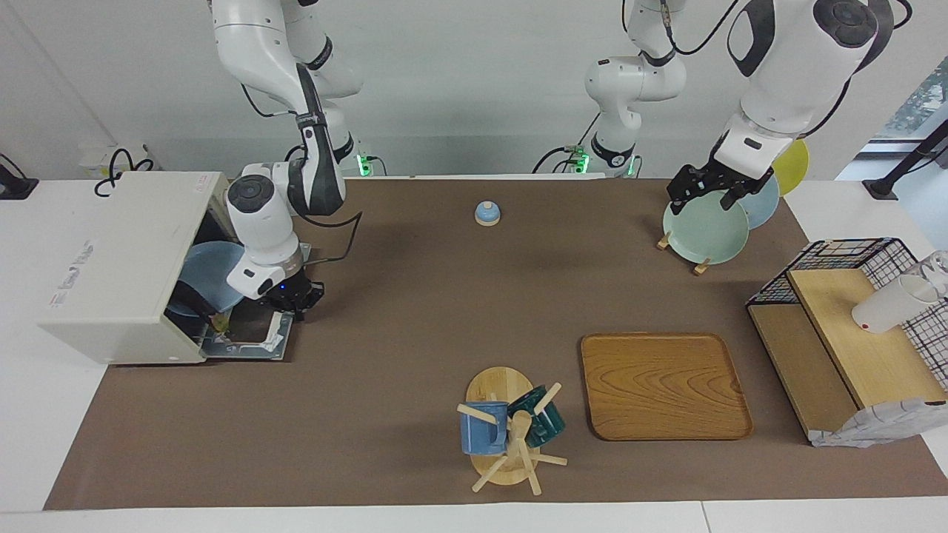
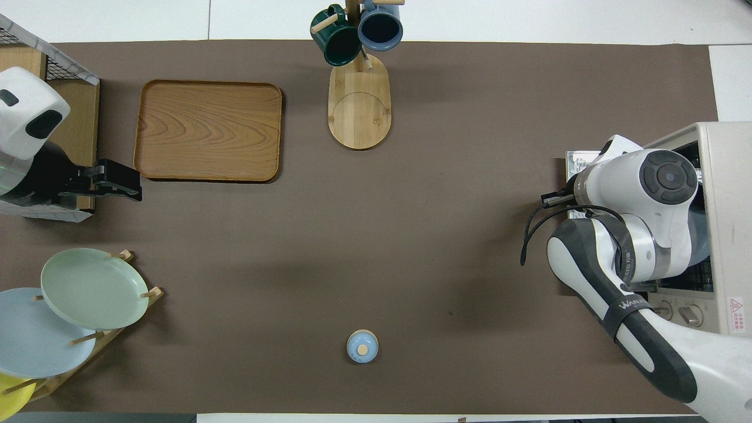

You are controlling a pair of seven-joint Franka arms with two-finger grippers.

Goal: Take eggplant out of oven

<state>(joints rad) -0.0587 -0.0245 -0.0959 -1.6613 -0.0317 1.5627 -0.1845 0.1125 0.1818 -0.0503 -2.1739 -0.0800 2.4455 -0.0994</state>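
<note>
The cream-white oven (image 1: 118,259) stands at the right arm's end of the table, and it also shows in the overhead view (image 2: 725,176). Its drop-down door (image 1: 248,337) lies open, nearly flat on the mat. Inside, a blue plate (image 1: 211,277) carries the dark eggplant (image 1: 198,303), whose greenish-brown stem tip points out of the opening. My right gripper (image 1: 296,302) is at the door's outer edge, shut and pushing it down. My left gripper (image 1: 703,194) waits open and empty beside the plate rack.
The plate rack holds a green plate (image 1: 707,226), a blue one and a yellow one. A small blue bell (image 1: 486,213) sits near the robots. A wooden tray (image 1: 663,385), a mug tree (image 1: 511,429) and a wire shelf (image 1: 844,326) stand farther out.
</note>
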